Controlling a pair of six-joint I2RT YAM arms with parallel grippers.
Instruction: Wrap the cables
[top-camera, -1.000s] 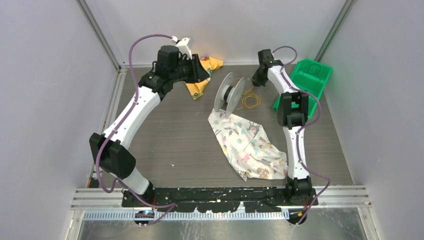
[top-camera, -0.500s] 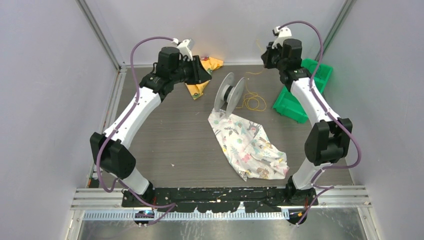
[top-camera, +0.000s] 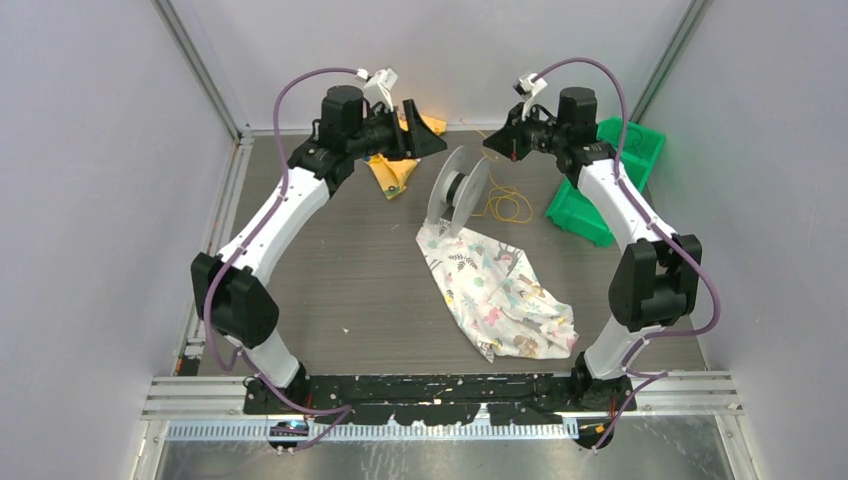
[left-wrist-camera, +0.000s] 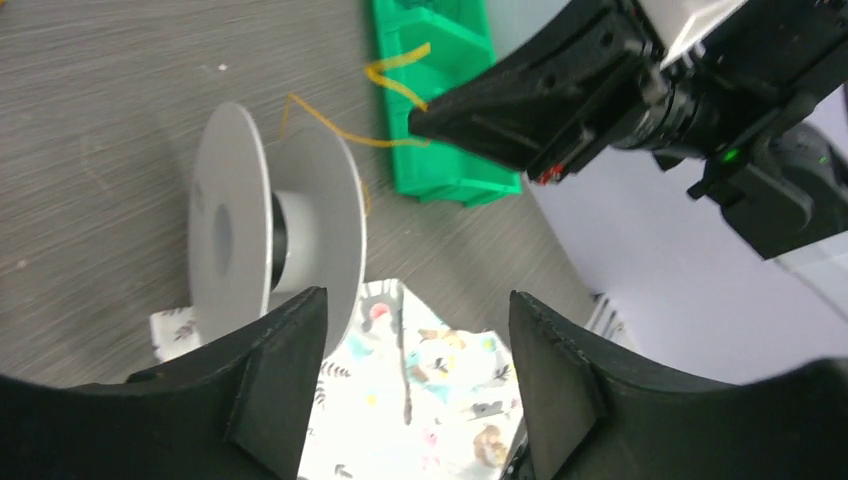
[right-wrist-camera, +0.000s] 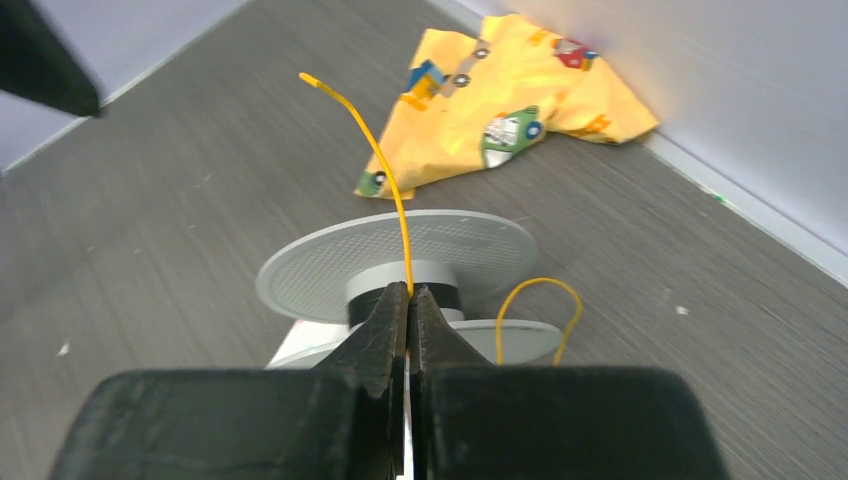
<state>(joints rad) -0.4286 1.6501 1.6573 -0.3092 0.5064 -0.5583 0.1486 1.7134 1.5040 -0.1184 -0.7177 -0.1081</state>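
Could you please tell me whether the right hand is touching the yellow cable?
Touching. The right wrist view shows the right hand shut on the yellow cable, whose free end rises from between its closed fingertips, above the spool.

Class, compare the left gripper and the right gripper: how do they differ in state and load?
The left gripper stands open; the right gripper is shut. The left gripper holds nothing; the right gripper pinches the yellow cable. Both hang above the table, flanking the spool.
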